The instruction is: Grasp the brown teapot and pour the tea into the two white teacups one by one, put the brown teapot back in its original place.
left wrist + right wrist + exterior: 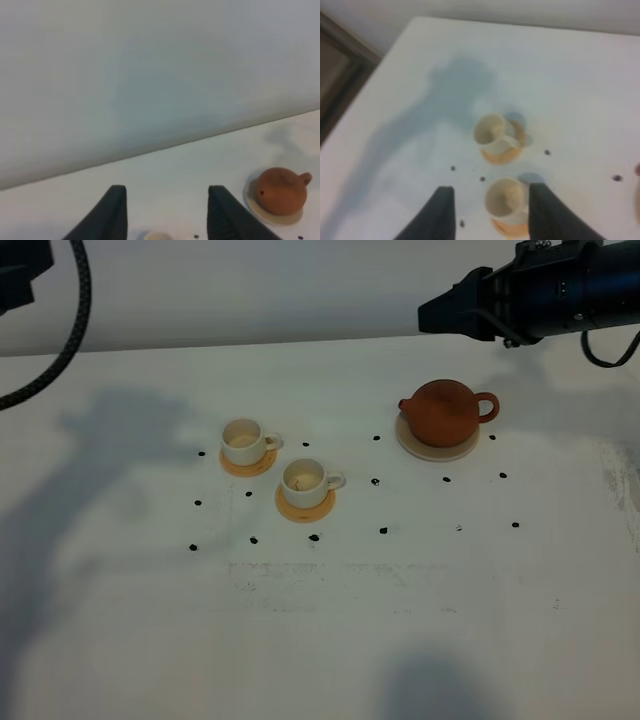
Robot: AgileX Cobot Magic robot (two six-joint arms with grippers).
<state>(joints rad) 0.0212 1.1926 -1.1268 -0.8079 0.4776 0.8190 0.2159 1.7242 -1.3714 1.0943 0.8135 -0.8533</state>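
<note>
The brown teapot [445,412] sits upright on its cream saucer [412,446], at about 1 o'clock from the middle of the white table [420,640] in the high view; its lid is on, the spout points toward 9 o'clock and the loop handle toward 3 o'clock; nothing touches it

The right gripper [490,188] is released; in its wrist view the two dark fingers stand spread with nothing gripped between them, and only the table and the cups show beyond; in the high view it hangs at the teapot's 12 o'clock, apart from the pot, with its black arm running off toward 3 o'clock

The left gripper [167,188] is likewise released, fingers apart and bare; its wrist view looks across the table toward a pale wall, with the teapot on its saucer off to one side

The far teacup [243,441] stands at about 10 o'clock from the table's middle on an orange-tan coaster [247,468]; the near teacup [304,481] stands at the far one's 4 o'clock on a second coaster [305,510]; the two cups are close but not touching, both upright, handles toward 3 o'clock, and well apart from the teapot at their 3 o'clock; their insides look pale cream, and whether any tea lies in them I cannot tell

Small black dots [375,481] are scattered on the table around the cups and the saucer
</note>
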